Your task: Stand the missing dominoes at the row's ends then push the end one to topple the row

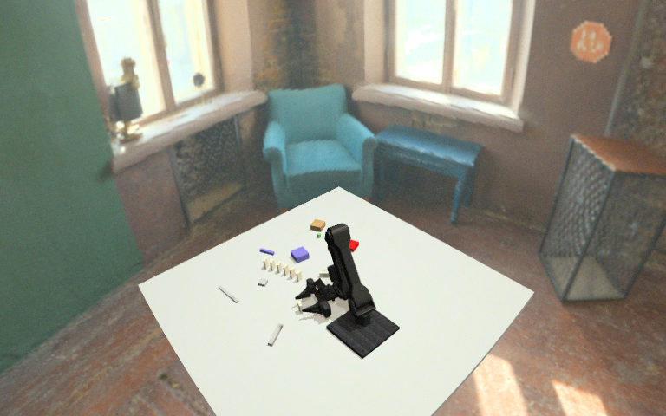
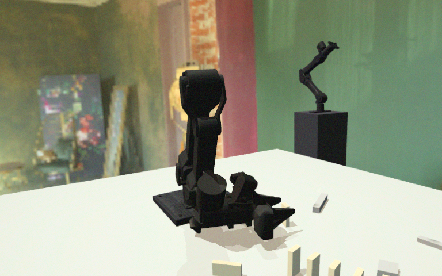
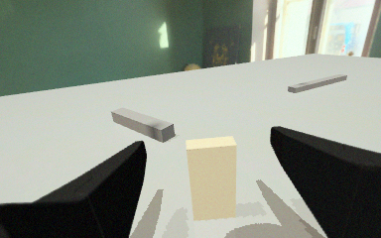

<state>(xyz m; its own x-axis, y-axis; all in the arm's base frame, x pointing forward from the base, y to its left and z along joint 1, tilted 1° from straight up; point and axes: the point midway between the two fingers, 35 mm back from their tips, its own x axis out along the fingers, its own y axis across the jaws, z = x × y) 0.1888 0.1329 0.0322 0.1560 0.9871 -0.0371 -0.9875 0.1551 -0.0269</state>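
Observation:
My gripper [image 1: 300, 302] [image 2: 286, 204] [image 3: 207, 141] is open, low over the table. A cream domino [image 1: 299, 306] [image 2: 287, 222] [image 3: 212, 183] stands upright on the table between the spread fingers, with a gap on each side in the wrist view. It stands apart from the row. The row of several cream dominoes [image 1: 285, 269] [image 2: 293, 261] stands upright farther from the arm's base; its near end is closest to my gripper. Another cream domino [image 1: 323, 274] [image 2: 226, 268] lies on its long edge beside the arm, off the row's near end.
Grey bars [image 1: 228, 294] [image 1: 275, 334] [image 2: 320, 203] [image 3: 144, 124] [image 3: 317, 83] lie beyond the gripper. A small grey block [image 1: 263, 282] is beside the row. A purple stick [image 1: 266, 251], purple block [image 1: 299, 254], orange block [image 1: 317, 224], green cube [image 1: 318, 235] and red block [image 1: 353, 245] lie farther back.

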